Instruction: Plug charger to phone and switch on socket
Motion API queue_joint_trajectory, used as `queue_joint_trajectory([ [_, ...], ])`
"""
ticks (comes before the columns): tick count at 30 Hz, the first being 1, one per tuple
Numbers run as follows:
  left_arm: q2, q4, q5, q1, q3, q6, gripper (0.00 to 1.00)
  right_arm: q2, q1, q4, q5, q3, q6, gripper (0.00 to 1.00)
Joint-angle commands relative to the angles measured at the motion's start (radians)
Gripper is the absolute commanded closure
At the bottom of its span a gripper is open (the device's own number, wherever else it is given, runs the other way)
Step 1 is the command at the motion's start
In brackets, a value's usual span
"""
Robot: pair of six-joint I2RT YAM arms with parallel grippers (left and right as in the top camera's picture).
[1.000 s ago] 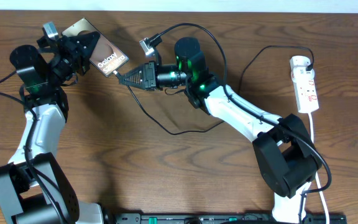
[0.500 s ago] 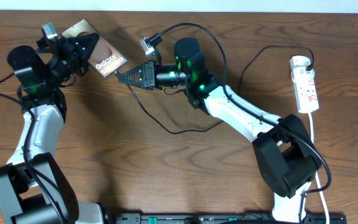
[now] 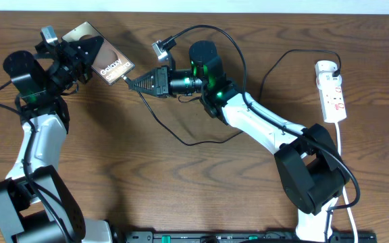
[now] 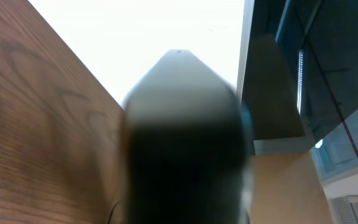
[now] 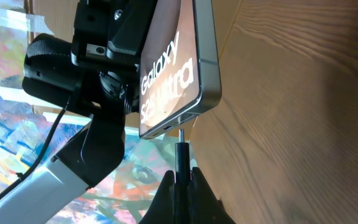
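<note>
Left gripper (image 3: 88, 50) clamps the phone (image 5: 179, 68) as right gripper (image 5: 181, 180), closed on the charger (image 5: 181, 148), holds its tip at the phone's end; any misalignment could make it skid off

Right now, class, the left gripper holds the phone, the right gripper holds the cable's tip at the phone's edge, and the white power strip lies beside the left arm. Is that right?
No. The overhead view shows the white power strip on the far right, beyond the right arm. The rest stands: left gripper on the phone, right gripper holding the cable's tip at its edge.
</note>
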Motion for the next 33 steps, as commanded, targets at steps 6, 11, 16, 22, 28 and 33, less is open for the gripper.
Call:
queue_joint_trajectory([
  [6, -0.010, 0.010, 0.009, 0.005, -0.002, 0.025, 0.93, 0.003, 0.002, 0.021, -0.029, 0.014, -0.006, 0.99],
  [11, -0.010, 0.011, 0.007, 0.005, -0.002, 0.025, 0.93, 0.003, -0.010, 0.067, -0.081, 0.014, 0.045, 0.99],
  [16, -0.010, 0.010, 0.004, 0.006, -0.002, 0.024, 0.93, 0.003, -0.024, 0.083, -0.111, 0.014, 0.078, 0.99],
  [22, -0.010, 0.010, 0.004, 0.013, -0.002, 0.017, 0.93, 0.004, -0.041, 0.083, -0.166, 0.014, 0.088, 0.99],
  [28, -0.010, 0.011, 0.015, 0.050, -0.002, -0.002, 0.93, 0.004, -0.064, 0.110, -0.222, 0.014, 0.094, 0.99],
  [33, -0.010, 0.014, 0.034, 0.072, -0.002, -0.002, 0.92, 0.014, -0.074, 0.149, -0.247, 0.014, 0.115, 0.99],
])
